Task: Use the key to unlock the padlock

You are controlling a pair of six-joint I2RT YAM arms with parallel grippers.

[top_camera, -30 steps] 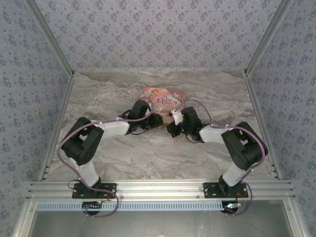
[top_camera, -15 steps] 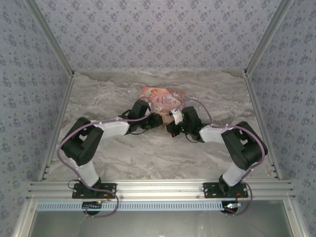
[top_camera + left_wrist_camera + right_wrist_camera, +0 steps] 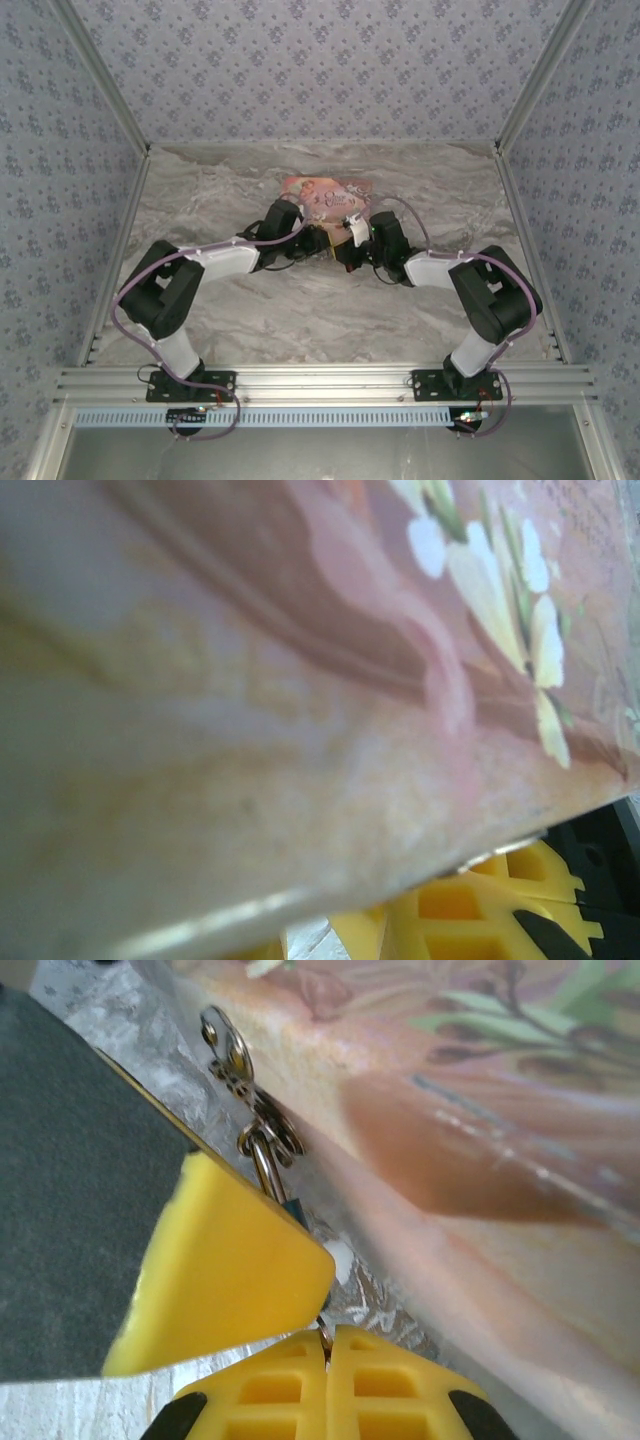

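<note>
- Right wrist view: the right gripper's (image 3: 328, 1334) jaws are pinched tight on the thin key (image 3: 323, 1325).
- The padlock (image 3: 266, 1165) hangs against the pink box (image 3: 480, 1160), its body partly hidden.
- Left gripper (image 3: 321, 243): jaws' state unclear.

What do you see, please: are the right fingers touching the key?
Touching. The right wrist view shows the right fingers shut on the thin key, pinched between their tips.

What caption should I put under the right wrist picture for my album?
Right gripper pinching the tiny key just below the padlock, beside the pink box.
</note>
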